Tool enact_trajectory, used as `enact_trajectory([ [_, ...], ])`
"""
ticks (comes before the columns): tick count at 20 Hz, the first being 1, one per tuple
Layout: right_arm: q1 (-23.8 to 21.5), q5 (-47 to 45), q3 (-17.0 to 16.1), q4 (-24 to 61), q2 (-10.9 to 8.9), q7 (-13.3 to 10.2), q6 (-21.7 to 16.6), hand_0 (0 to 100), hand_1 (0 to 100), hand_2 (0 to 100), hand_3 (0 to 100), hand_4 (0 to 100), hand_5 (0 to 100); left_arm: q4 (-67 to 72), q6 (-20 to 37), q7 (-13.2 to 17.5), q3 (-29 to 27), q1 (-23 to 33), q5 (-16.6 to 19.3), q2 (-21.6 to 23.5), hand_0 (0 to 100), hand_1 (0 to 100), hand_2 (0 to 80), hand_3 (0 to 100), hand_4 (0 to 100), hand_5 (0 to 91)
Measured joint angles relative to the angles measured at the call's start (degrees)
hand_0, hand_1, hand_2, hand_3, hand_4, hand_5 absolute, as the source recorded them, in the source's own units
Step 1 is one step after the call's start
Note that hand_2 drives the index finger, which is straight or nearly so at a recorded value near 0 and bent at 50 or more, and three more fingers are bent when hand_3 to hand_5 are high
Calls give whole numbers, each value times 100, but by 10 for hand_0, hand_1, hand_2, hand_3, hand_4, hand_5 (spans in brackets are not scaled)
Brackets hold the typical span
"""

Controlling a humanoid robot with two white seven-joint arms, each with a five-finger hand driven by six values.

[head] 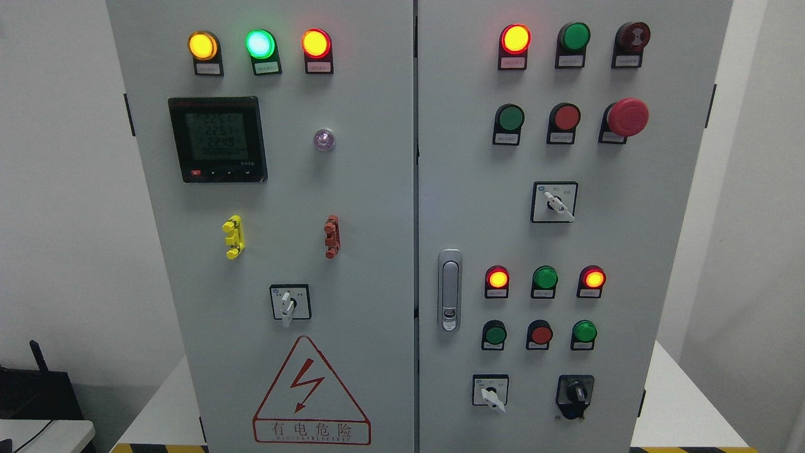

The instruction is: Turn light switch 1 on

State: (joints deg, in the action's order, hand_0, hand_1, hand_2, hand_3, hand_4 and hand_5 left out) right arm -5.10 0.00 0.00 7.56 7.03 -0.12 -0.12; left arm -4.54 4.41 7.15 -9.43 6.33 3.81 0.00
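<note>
A grey electrical cabinet [377, 251] with two doors fills the view. The left door has lit yellow [202, 45], green [260, 43] and red [316, 43] lamps, a meter display [217, 139] and a rotary switch [288, 303]. The right door has a lit red lamp [515, 38], green [510, 117] and red [565, 117] push buttons, a red emergency stop [627, 117], a rotary switch [554, 202], lower lamps and buttons, and two bottom switches [490, 391] [575, 394]. I cannot tell which one is light switch 1. Neither hand is in view.
A door latch handle [449, 289] sits on the right door's left edge. Yellow [233, 237] and red [331, 236] clips hang on the left door above a red hazard triangle [311, 393]. A black device [38, 387] stands at the lower left. White walls flank the cabinet.
</note>
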Motion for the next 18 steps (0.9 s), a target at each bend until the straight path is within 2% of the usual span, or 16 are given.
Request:
enact_trajectory([
  [18, 0, 0, 0, 0, 0, 0, 0, 120, 389, 0, 0, 0, 0, -84, -2, -79, -6, 83, 13, 0, 431, 51, 0, 0, 0, 0],
])
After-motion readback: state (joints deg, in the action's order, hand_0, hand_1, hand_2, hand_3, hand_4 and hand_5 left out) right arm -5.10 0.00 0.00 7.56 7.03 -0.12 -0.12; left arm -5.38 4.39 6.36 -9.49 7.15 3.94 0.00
